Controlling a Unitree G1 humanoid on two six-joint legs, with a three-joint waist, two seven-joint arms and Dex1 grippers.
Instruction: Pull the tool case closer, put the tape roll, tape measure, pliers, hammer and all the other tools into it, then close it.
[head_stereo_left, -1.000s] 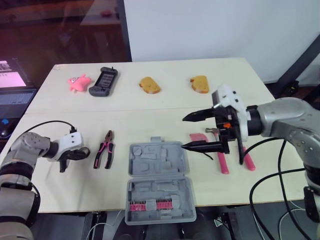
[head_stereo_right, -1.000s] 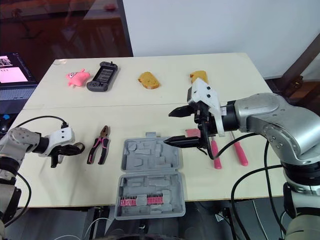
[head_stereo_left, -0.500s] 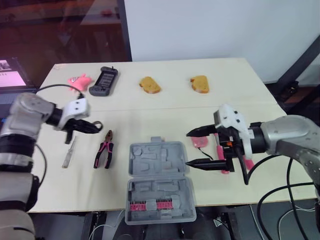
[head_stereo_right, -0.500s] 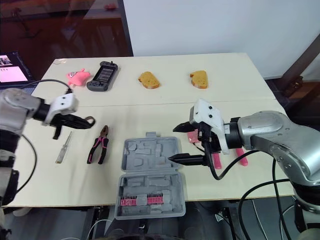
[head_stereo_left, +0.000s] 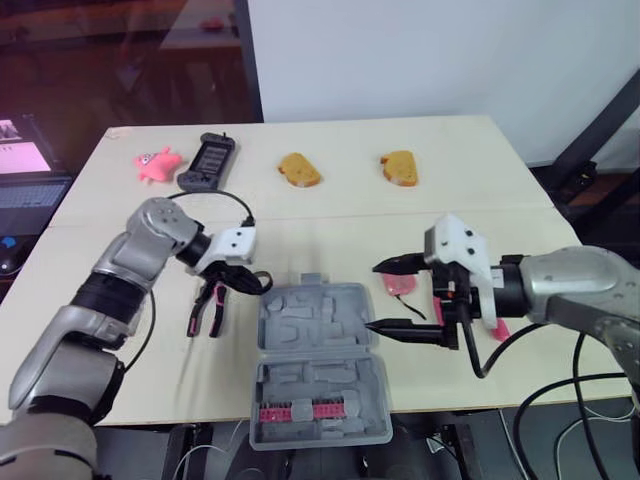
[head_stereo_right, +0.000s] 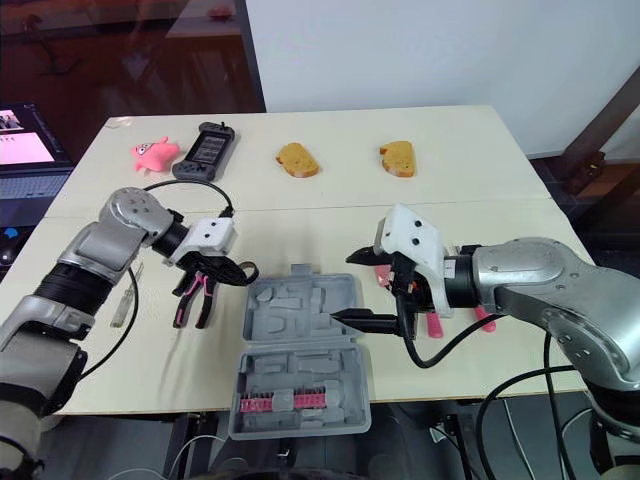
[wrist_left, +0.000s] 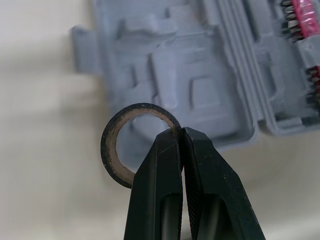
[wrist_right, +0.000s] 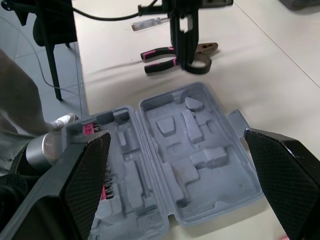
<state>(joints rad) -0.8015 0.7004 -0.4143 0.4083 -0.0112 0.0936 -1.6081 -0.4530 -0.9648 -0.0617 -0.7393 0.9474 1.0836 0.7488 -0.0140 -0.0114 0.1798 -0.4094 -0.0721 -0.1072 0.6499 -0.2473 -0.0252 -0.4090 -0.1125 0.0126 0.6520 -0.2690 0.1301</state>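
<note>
L gripper (wrist_left: 181, 131) pinches tape roll (wrist_left: 106, 150) by rim, over far-left corner of open tool case (head_stereo_left: 320, 325), near pliers (head_stereo_left: 208, 305). R gripper (head_stereo_left: 374, 296) spread wide, right of case. Best: centre roll over 1 recess, lower flat, then release.

I've got my left hand (head_stereo_left: 250, 283) pinching the black ring-shaped tape roll (head_stereo_left: 264, 286) just beside the far-left corner of the open grey plastic tool case (head_stereo_left: 318, 360), next to the pink-handled pliers (head_stereo_left: 207, 308), with my right hand (head_stereo_left: 372, 297) spread wide at the case's right edge.
</note>
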